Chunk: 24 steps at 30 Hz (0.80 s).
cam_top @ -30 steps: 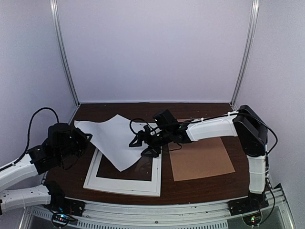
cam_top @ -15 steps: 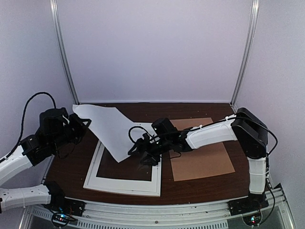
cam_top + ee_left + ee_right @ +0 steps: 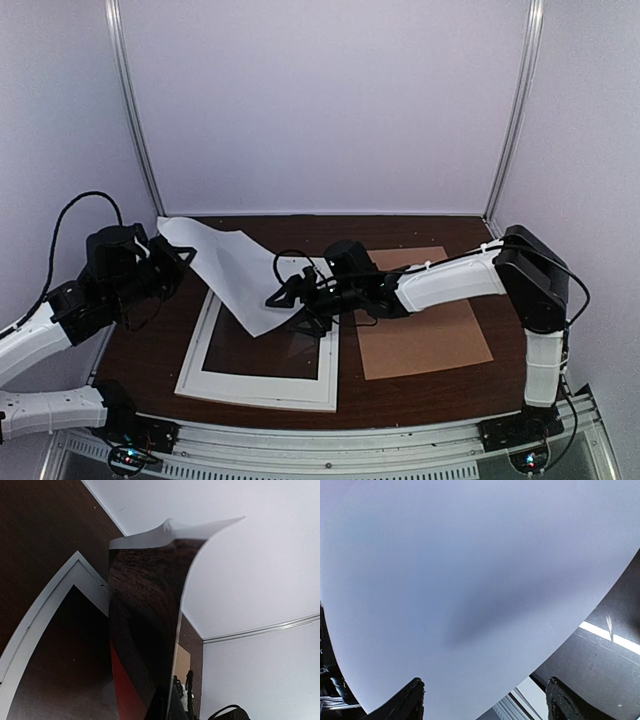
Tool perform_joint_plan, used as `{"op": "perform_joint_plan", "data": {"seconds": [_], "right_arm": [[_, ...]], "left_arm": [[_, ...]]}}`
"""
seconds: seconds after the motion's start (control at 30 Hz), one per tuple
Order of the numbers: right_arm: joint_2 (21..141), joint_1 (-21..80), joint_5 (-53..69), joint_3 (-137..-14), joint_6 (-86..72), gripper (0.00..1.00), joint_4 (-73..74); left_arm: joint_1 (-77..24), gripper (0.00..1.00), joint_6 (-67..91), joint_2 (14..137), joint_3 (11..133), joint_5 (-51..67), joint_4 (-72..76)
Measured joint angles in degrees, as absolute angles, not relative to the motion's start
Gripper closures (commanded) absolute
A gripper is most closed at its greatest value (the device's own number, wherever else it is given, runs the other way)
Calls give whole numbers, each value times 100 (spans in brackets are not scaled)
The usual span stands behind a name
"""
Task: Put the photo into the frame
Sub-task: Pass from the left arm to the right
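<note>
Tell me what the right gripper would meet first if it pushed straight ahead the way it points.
Most likely the photo: its white back fills the right wrist view just past the open fingers of the right gripper, and it hangs from the shut left gripper. Depth is unclear.

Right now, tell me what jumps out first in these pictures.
The photo, white back up, slopes curled from the shut left jaws down over the white frame. The open right jaws hover at its lower corner. A brown board lies right of the frame.
</note>
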State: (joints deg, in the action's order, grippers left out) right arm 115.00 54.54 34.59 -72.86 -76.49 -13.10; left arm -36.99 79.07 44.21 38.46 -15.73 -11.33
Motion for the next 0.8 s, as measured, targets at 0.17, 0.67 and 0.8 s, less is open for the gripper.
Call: {"op": "perform_joint_plan", "data": {"seconds": [0.17, 0.67, 0.8], "right_arm": [[11502, 5511, 3332, -7242, -7983, 17, -1623], [11509, 5690, 2860, -6855, -8748, 19, -2451], [11511, 5704, 2768, -6810, -8927, 20, -2670]], "left_arm": [[-3699, 100, 8014, 4421, 3824, -1557, -998], [-3699, 100, 8383, 4338, 3594, -1553, -646], [-3699, 100, 8508, 4340, 3498, -1540, -499]]}}
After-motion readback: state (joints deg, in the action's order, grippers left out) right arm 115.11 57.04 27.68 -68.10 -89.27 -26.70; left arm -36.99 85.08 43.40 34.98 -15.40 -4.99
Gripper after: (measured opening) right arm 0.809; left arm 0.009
